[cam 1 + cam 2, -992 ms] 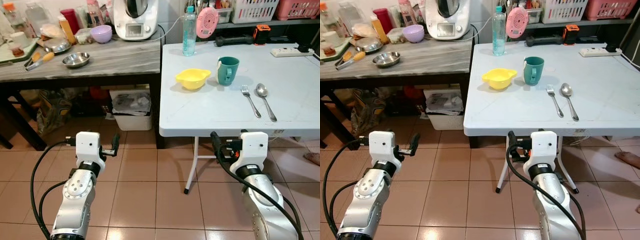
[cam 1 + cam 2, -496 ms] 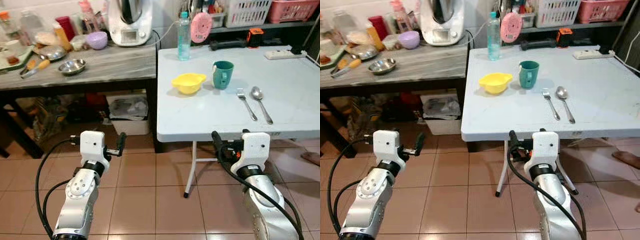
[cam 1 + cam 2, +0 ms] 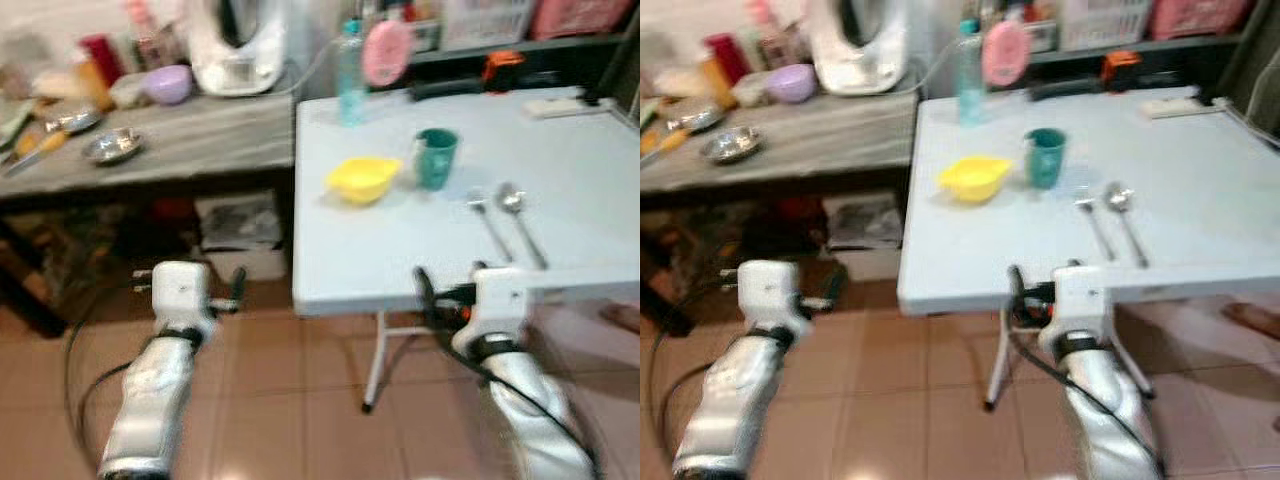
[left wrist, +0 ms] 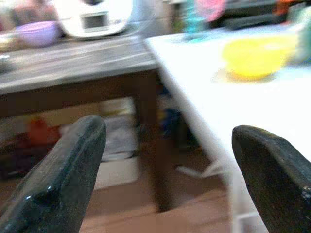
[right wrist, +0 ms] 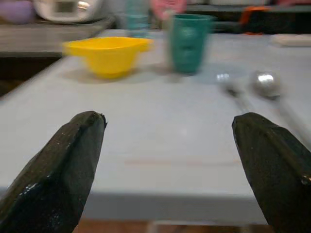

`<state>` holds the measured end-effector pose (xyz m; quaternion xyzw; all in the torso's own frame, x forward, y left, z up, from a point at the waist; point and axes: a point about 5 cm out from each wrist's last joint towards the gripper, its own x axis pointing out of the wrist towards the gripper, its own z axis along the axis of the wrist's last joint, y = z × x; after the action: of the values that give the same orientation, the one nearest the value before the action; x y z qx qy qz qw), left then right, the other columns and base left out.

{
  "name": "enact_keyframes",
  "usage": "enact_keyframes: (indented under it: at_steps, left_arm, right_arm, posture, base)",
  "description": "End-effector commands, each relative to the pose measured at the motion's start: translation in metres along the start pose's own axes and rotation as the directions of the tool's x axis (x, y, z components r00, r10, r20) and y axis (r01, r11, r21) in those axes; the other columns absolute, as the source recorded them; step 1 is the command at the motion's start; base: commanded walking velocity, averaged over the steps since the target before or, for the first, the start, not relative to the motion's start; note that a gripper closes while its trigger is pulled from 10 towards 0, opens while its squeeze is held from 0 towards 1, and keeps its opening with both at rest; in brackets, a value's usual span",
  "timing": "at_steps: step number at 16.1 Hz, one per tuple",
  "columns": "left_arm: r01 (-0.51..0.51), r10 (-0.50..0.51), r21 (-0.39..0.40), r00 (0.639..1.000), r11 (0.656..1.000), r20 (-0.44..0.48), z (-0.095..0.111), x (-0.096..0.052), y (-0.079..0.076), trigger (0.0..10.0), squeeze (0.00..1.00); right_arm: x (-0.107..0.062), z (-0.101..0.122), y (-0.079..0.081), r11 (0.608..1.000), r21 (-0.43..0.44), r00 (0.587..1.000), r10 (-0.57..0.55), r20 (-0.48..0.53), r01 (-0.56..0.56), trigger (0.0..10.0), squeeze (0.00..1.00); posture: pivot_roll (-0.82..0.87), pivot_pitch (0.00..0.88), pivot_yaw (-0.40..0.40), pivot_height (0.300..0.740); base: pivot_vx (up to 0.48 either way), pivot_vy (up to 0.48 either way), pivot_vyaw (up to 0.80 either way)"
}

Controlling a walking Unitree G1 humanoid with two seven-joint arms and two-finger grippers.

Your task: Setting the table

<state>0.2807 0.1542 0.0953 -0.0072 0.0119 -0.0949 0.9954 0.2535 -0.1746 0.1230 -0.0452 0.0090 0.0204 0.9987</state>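
On the white folding table [image 3: 400, 255] stand a yellow bowl [image 3: 362, 178] and a green cup [image 3: 435, 157] side by side. To their right a fork [image 3: 487, 222] and a spoon [image 3: 520, 215] lie parallel. My right gripper [image 5: 167, 120] is open and empty, held at the table's front edge, a little above the tabletop; the bowl [image 5: 108, 56], cup [image 5: 187, 42] and spoon [image 5: 266, 82] lie beyond it. My left gripper [image 4: 167, 131] is also open and empty, over the floor left of the table. The pictures are blurred.
A grey wooden counter [image 3: 170, 140] stands left of the table with a steel bowl [image 3: 112, 146], a purple bowl [image 3: 166, 84] and a white appliance [image 3: 232, 45]. A water bottle [image 3: 349, 60] and a power strip [image 3: 560, 106] sit at the table's back. A bin [image 3: 235, 225] is under the counter.
The whole picture has shifted and blurred, so the camera has moved; the table now sits a little further left. Both grippers stay open and nothing on the table has moved.
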Motion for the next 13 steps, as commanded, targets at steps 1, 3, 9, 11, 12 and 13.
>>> enact_keyframes:
  at_steps: [1,3,9,11,12,13]
  left_arm:
    - [-0.024,0.024,0.022,1.000,0.999,-0.001,0.0027,-0.0029,0.0126,10.0,0.00]
    - [-0.018,0.018,0.020,1.000,1.000,-0.002,0.0031,-0.0022,0.0118,10.0,0.00]
    - [-0.014,0.014,0.016,1.000,1.000,-0.008,0.0020,-0.0017,0.0101,10.0,0.00]
    - [-0.015,0.015,0.016,1.000,1.000,-0.011,0.0016,-0.0017,0.0104,10.0,0.00]
    - [-0.014,0.014,0.016,1.000,1.000,-0.011,0.0015,-0.0018,0.0105,10.0,0.00]
    - [-0.014,0.014,0.016,1.000,1.000,-0.015,0.0012,-0.0017,0.0110,10.0,0.00]
  right_arm:
    - [0.0030,0.0102,0.0096,0.999,0.008,0.999,0.030,0.045,-0.031,10.0,0.00]
    - [0.0035,0.0129,0.0091,0.999,0.005,0.998,0.036,0.054,-0.037,10.0,0.00]
    - [0.0035,0.0139,0.0119,0.998,-0.014,0.997,0.058,0.055,-0.057,10.0,0.00]
    - [0.0036,0.0138,0.0123,0.998,-0.014,0.996,0.063,0.056,-0.062,10.0,0.00]
    - [0.0036,0.0138,0.0125,0.998,-0.015,0.996,0.063,0.055,-0.062,10.0,0.00]
    - [0.0037,0.0139,0.0129,0.998,-0.015,0.996,0.065,0.056,-0.065,10.0,0.00]
  posture:
    - [-0.10,0.000,0.095,0.740]
    - [-0.11,0.000,0.092,0.740]
    - [-0.11,0.000,0.092,0.740]
    - [-0.11,0.000,0.091,0.740]
    - [-0.11,0.000,0.094,0.740]
    - [-0.11,0.000,0.094,0.740]
  base:
    - [0.409,0.000,0.00]
    - [0.409,0.000,0.00]
    - [0.406,0.000,0.00]
    - [0.407,0.000,0.00]
    - [0.409,0.000,0.00]
    - [0.368,0.000,0.00]
